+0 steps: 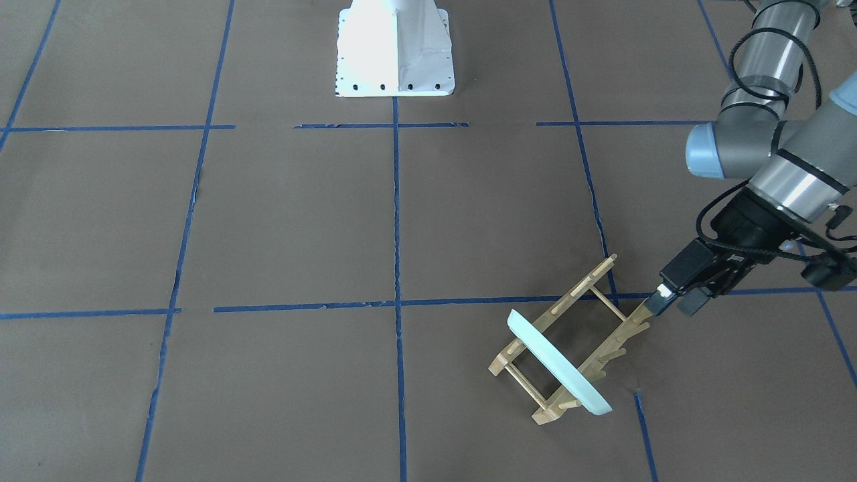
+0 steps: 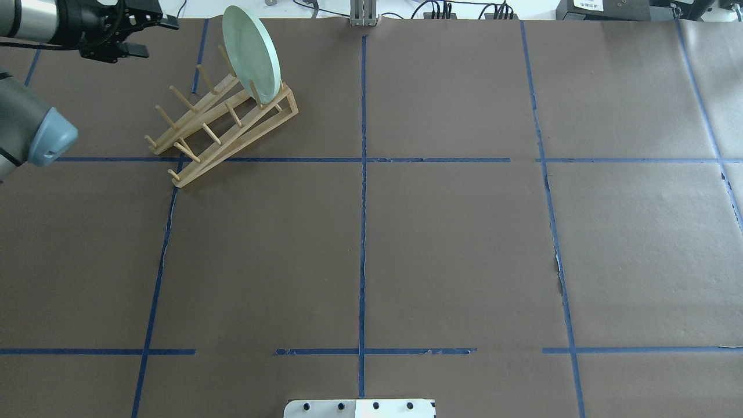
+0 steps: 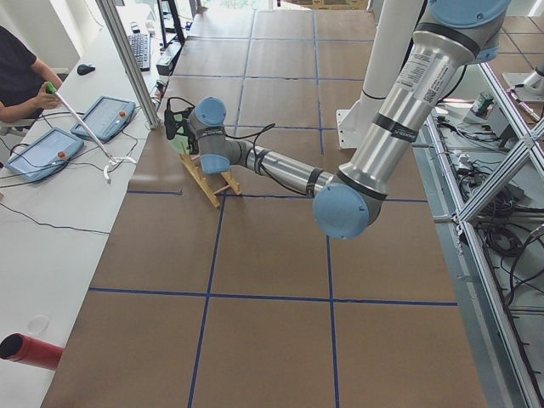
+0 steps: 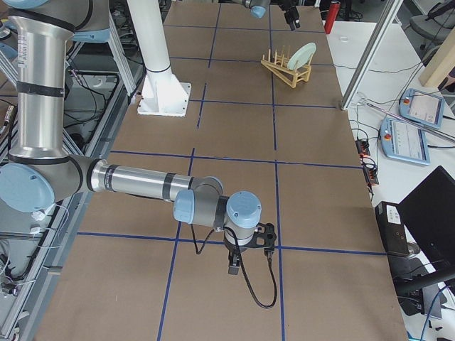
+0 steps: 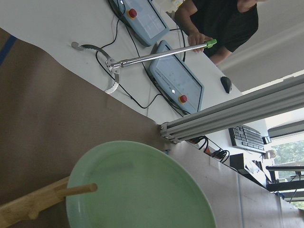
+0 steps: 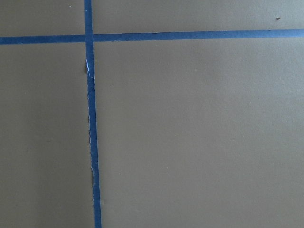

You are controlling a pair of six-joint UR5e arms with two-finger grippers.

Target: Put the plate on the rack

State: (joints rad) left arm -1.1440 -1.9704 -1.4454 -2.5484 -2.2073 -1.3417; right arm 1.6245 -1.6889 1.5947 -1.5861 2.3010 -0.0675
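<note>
The plate (image 1: 559,365) stands on its edge in the rack (image 1: 574,292), leaning against the pegs at the end farthest from the robot, on the left side of the table (image 1: 301,221). The left gripper (image 1: 675,306) hangs near the rack's other, unfilled end with its jaws apart and nothing between them. The right gripper (image 4: 247,245) is well apart from the rack, low over the brown table near a blue tape line; I cannot tell whether it is open or closed
</note>
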